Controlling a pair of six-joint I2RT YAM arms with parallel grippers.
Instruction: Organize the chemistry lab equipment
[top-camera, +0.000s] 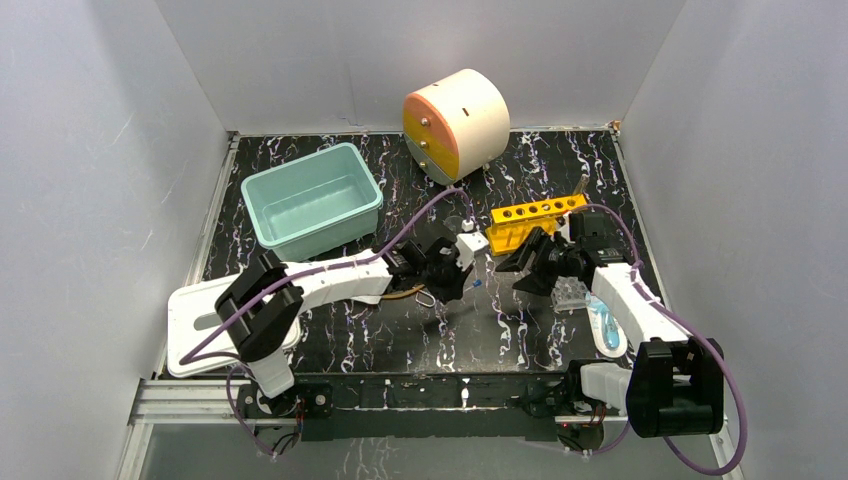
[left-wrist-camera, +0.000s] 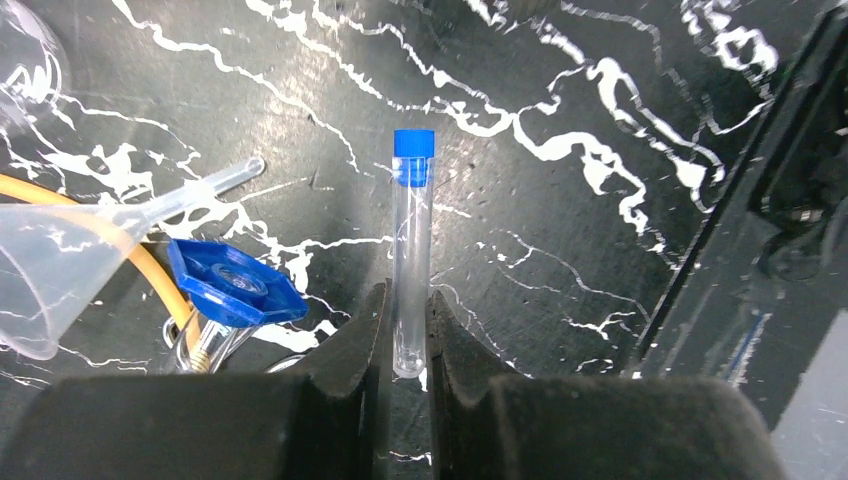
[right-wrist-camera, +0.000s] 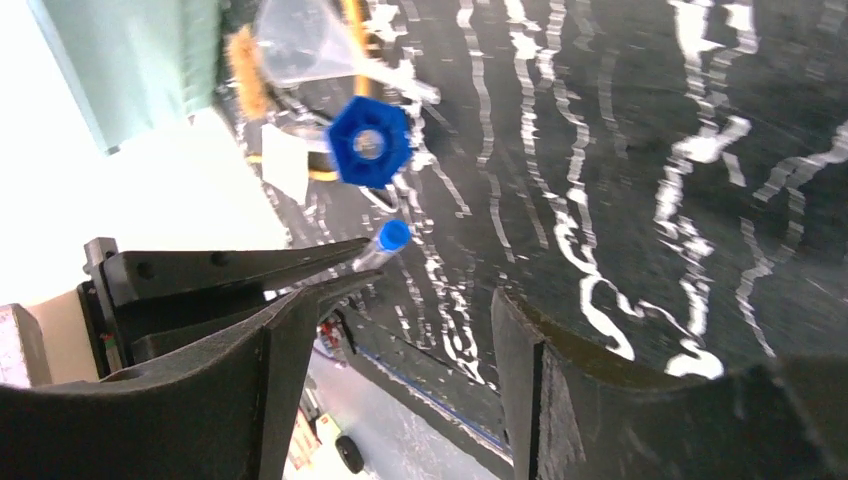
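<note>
Since the left gripper (left-wrist-camera: 408, 305) pinches the blue-capped tube (left-wrist-camera: 412, 240) at its base, the wide, empty right gripper (right-wrist-camera: 400, 325) should close squarely near the cap.

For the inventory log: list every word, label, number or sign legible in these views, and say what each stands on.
No text can be read in any view.
On the blue-capped tube, gripped in the left pincer: no print shows.
On the blue hexagonal cap: raised moulding at the centre, too blurred to read.
On the yellow holed rack: any marking is too small to tell.
</note>
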